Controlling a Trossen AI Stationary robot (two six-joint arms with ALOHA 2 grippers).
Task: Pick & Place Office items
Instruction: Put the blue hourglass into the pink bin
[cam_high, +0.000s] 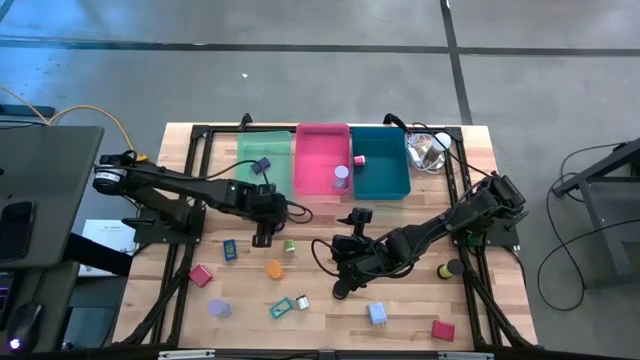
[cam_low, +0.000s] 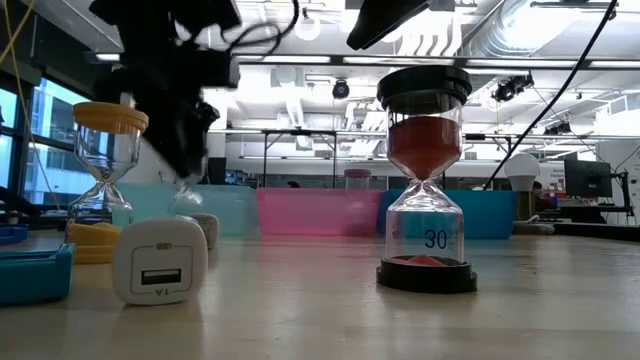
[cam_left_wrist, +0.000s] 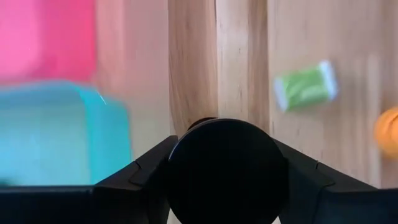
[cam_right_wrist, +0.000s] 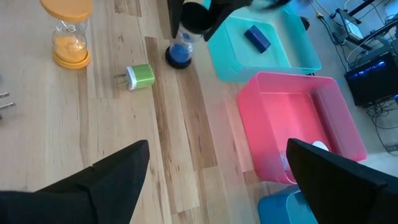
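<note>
My left gripper (cam_high: 265, 237) is shut on a small hourglass (cam_right_wrist: 180, 46) with a black cap and blue sand, in front of the green tray (cam_high: 262, 150). A green charger plug (cam_right_wrist: 140, 76) and an orange hourglass (cam_right_wrist: 68, 34) stand on the table close by. My right gripper (cam_right_wrist: 217, 149) hangs open and empty over the middle of the table (cam_high: 343, 285). More office items lie scattered along the near side. A blue block (cam_right_wrist: 256, 37) lies in the green tray. My left gripper pinches the hourglass's round black top cap (cam_left_wrist: 186, 165) between its two fingers, one on each side of the rim. The fingers come from above, slanting down. The hourglass hangs upright below them, its blue base (cam_right_wrist: 179, 57) at the table; whether it still touches, I cannot tell.
A pink tray (cam_high: 322, 150) and a teal tray (cam_high: 380, 165) stand beside the green one along the far edge, each with a small item inside. A clear plastic lump (cam_high: 428, 150) sits at the far right. A red hourglass (cam_low: 428, 180) and a white charger (cam_low: 160, 262) stand near the low camera.
</note>
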